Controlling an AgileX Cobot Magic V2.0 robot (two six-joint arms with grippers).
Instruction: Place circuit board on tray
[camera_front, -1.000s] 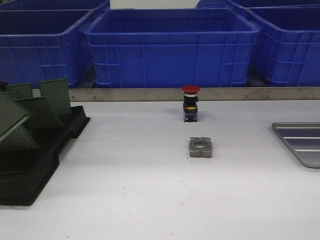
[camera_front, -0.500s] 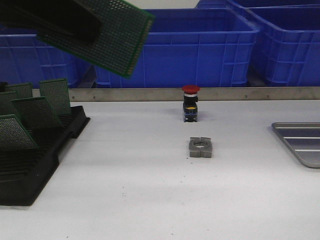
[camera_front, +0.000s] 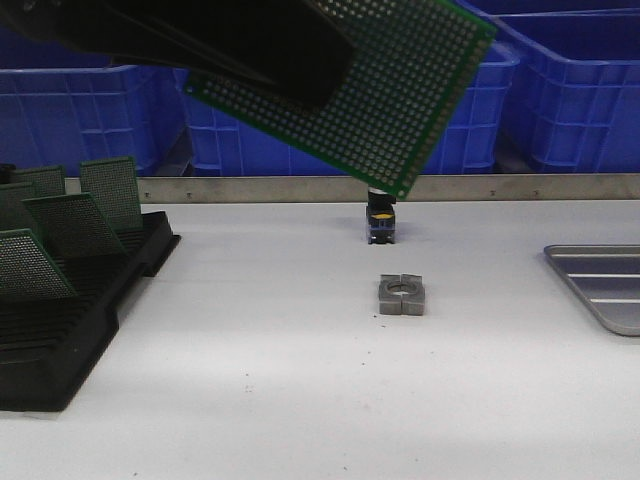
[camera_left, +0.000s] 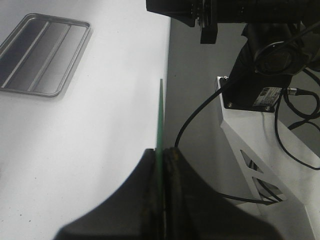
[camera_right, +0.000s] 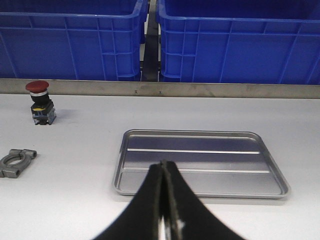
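Observation:
My left gripper (camera_front: 318, 80) is shut on a green perforated circuit board (camera_front: 390, 90) and holds it high above the table, close to the front camera. In the left wrist view the board (camera_left: 161, 112) shows edge-on, clamped between the two black fingers of that gripper (camera_left: 161, 150). The silver-grey tray (camera_front: 605, 285) lies empty at the table's right edge; it also shows in the left wrist view (camera_left: 42, 55) and in the right wrist view (camera_right: 200, 162). My right gripper (camera_right: 163, 164) is shut and empty, hovering over the table's front edge, short of the tray.
A black slotted rack (camera_front: 60, 330) with several green boards (camera_front: 110, 190) stands at the left. A red push button (camera_right: 40, 102) and a grey metal clamp (camera_front: 402, 295) sit mid-table. Blue crates (camera_front: 560, 90) line the back behind a metal rail.
My left gripper has carried the circuit board from the upper left rightward and nearer the camera. It now hides the red button's cap.

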